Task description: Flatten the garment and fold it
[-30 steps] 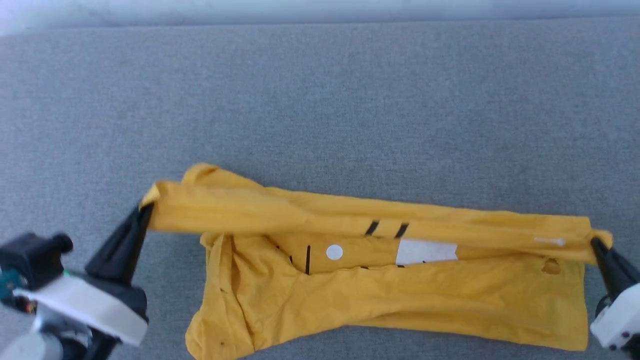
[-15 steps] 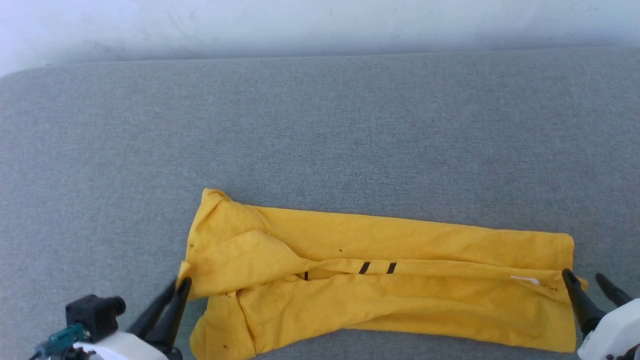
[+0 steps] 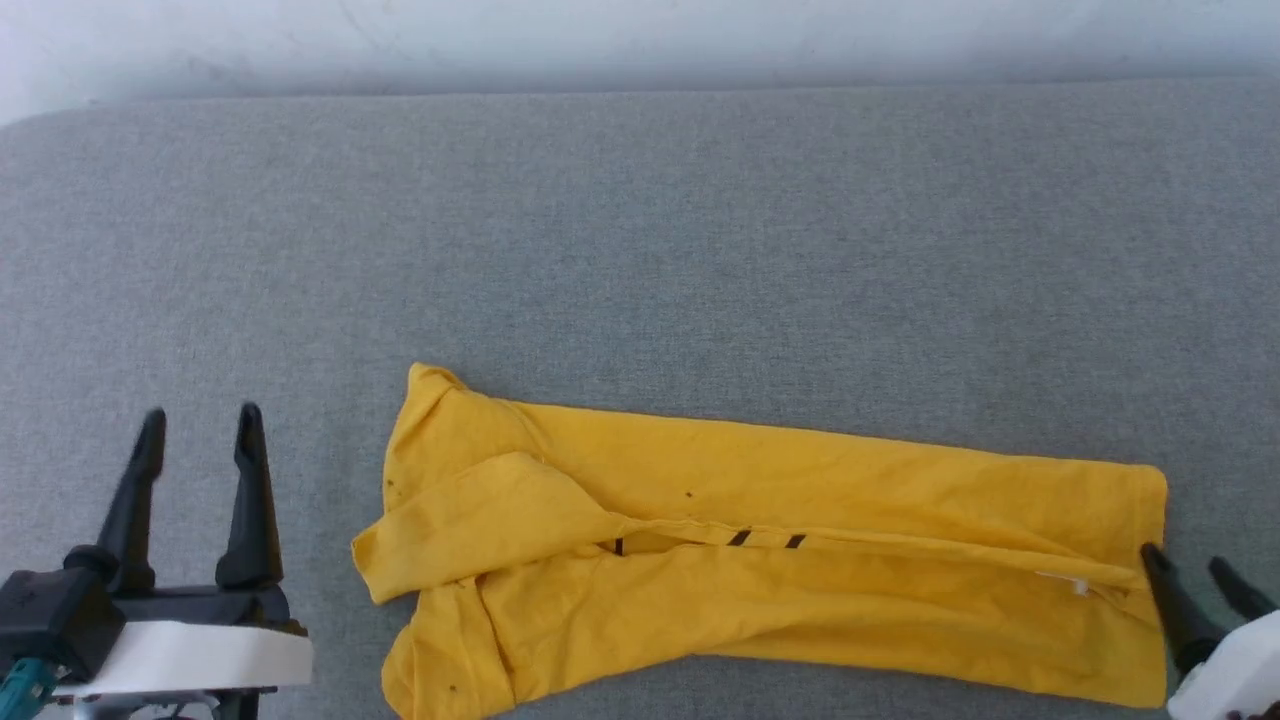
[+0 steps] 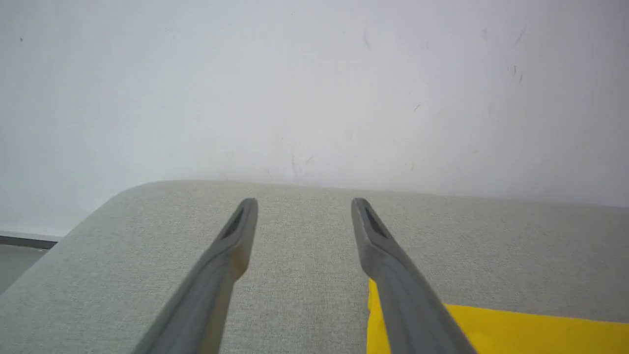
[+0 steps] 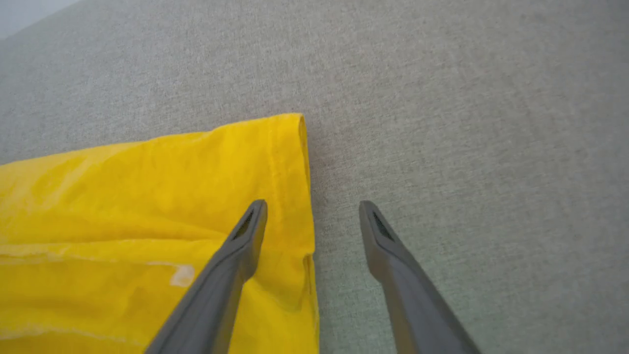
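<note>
**A:** How much room is there?

**B:** Plenty. The grey cloth-covered tabletop (image 3: pixel 640 230) runs wide. Its far edge meets a white wall (image 3: pixel 640 40) along the top of the head view, and its far-left corner is rounded. Everything beyond the garment, and to its left, is bare grey cover.

**A:** And the garment?

**B:** The garment (image 3: pixel 800 590) lies near the bottom of the head view as a long yellow band. It is doubled lengthwise and runs left to right, dipping slightly toward the right. At its left end a sleeve (image 3: pixel 460 520) flap pokes out toward the left arm.

**A:** Where do the arms sit against it?

**B:** The left gripper (image 3: pixel 200 413) is off to the garment's left, apart from the cloth and over bare cover. Its fingers (image 3: pixel 240 500) are spread with nothing between them and point toward the far edge. The right gripper (image 3: pixel 1184 558) is at the garment's right end, also spread and holding nothing. In the right wrist view the hem edge falls between the tips, with one finger over yellow cloth and the other over grey. I cannot tell whether the finger over yellow touches the cloth.

**A:** Any small marks?

**B:** Short black stripes (image 3: pixel 765 540) peek out along the fold line, and there is a white label (image 3: pixel 1065 582) near the right end.
</note>
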### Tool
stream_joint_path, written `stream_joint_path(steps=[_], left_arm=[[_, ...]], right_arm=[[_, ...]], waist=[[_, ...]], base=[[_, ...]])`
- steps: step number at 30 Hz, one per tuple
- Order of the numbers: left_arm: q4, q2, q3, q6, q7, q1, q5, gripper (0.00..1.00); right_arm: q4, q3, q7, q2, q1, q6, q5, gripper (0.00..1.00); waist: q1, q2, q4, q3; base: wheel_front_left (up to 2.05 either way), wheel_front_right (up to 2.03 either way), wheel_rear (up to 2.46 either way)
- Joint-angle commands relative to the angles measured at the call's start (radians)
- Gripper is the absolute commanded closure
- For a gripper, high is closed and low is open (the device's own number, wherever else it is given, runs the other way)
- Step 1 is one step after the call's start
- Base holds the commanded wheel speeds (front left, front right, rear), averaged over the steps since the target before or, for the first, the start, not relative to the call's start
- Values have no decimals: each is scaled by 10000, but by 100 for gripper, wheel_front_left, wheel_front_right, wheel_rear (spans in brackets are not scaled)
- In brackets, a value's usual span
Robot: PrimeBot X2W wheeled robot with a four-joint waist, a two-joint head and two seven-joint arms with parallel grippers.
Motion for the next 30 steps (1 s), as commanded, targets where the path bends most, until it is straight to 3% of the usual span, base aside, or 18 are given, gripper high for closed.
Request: stream_joint_path(steps=[1,10,12,17,23,30], left_arm=[[-310,-197,211,142,-49,-67,521,0],[-730,-783,451,13,-55,251,1957,0],[-730,-835,470,-45,-55,256,2059,0],[-663,-1007,510,-148,-56,294,2178,0],[-528,-1207,522,-256,-56,395,2221,0],[-387,-1158,494,-366,-56,483,2298,0]], right_arm=[[122,76,66,104,-4,-9,-7,0],[960,426,792,356,-24,-9,-17,0],[1015,459,851,393,-81,-9,122,100],[1025,275,893,478,-295,-9,235,100],[972,-656,562,334,-827,-9,-250,100],[1215,-2062,785,-490,-1088,-9,-759,100]], waist=[[-1,0,53,93],[-1,0,288,256],[-1,0,320,280],[-1,0,321,249],[-1,0,217,94],[-1,0,133,-18]], base=[[0,0,0],[0,0,0],[0,0,0],[0,0,0],[0,0,0],[0,0,0]])
